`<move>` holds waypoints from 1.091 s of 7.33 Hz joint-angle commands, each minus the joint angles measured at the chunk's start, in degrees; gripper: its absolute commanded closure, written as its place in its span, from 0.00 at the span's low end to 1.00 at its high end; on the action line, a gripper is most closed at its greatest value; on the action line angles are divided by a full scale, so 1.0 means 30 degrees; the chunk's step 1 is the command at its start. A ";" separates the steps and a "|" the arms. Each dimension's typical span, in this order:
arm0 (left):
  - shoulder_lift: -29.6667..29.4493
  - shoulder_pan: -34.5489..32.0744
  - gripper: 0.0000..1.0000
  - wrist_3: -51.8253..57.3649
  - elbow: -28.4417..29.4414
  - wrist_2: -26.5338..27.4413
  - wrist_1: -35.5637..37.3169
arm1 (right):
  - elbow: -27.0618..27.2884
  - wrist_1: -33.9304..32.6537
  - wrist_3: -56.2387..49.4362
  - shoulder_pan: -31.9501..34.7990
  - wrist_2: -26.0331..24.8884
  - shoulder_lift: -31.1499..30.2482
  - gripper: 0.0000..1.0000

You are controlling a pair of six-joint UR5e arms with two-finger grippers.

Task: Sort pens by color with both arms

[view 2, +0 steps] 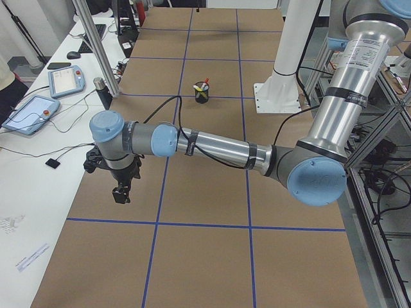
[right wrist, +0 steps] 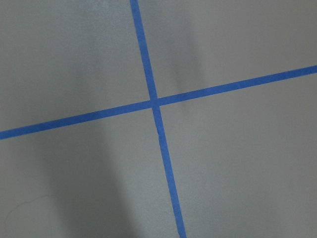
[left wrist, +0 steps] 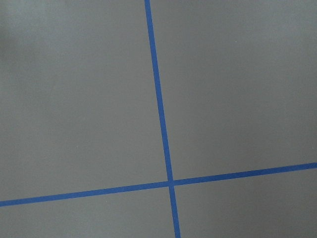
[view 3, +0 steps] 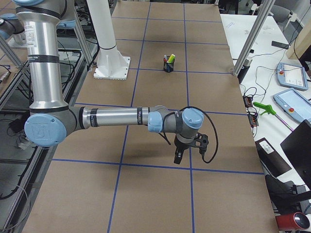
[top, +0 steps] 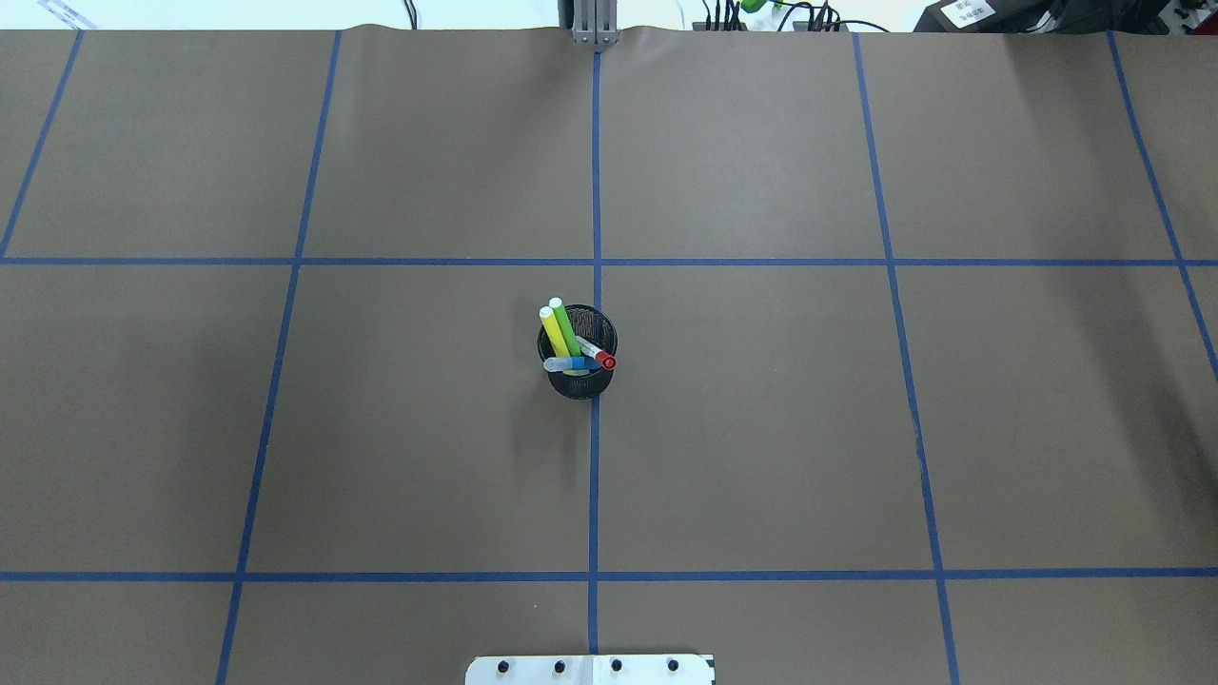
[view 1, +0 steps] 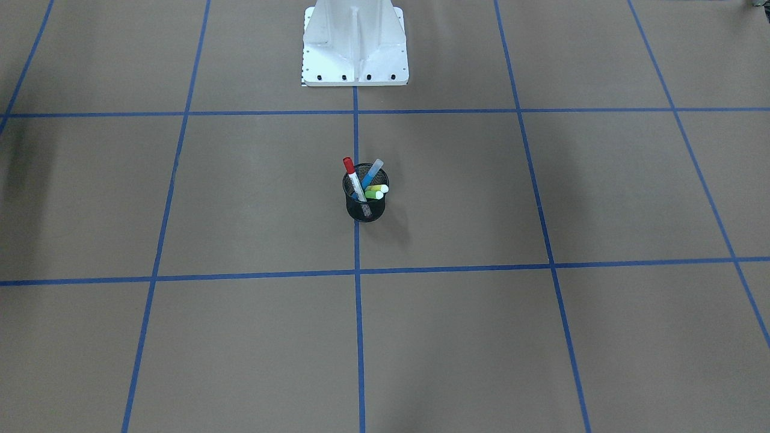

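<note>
Standing together in the black mesh cup are all four pens — the blue pen, the white pen with a red cap, the green pen and the yellow pen. Seen from overhead, the green and yellow ones lie side by side, leaning over the cup's far-left rim. The blue one slants across the cup's near side, and the red cap pokes over its right rim. The cup sits upright on a blue tape line on the brown table, well apart from the white pedestal. Both arms are far from the cup. The left arm stretches well above the table with the left pincer pointing down, and the right arm does likewise with the right pincer. Whether either pincer is spread or pressed together cannot be told — only the side views show them.
</note>
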 commanded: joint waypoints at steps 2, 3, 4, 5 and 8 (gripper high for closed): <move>-0.0048 0.0144 0.00 -0.0025 -0.0392 -0.0003 -0.0137 | 0.0596 -0.0043 0.0021 0.0029 0.0244 -0.0377 0.00; -0.0077 0.0173 0.00 -0.0054 -0.0423 -0.0003 -0.0139 | 0.0655 -0.0014 0.0021 0.0087 0.0244 -0.0435 0.00; -0.0077 0.0550 0.00 -0.0112 -0.0394 -0.0003 0.0035 | 0.0858 0.0015 0.0021 0.0146 0.0099 -0.0668 0.00; -0.0048 0.0728 0.00 -0.0113 -0.0336 0.0026 0.0037 | 0.0860 0.0073 0.0021 0.0233 -0.0019 -0.1105 0.00; -0.0049 0.0933 0.00 -0.0609 -0.0773 0.0055 0.0066 | 0.1824 0.0251 0.0050 0.0234 0.0212 -0.1461 0.00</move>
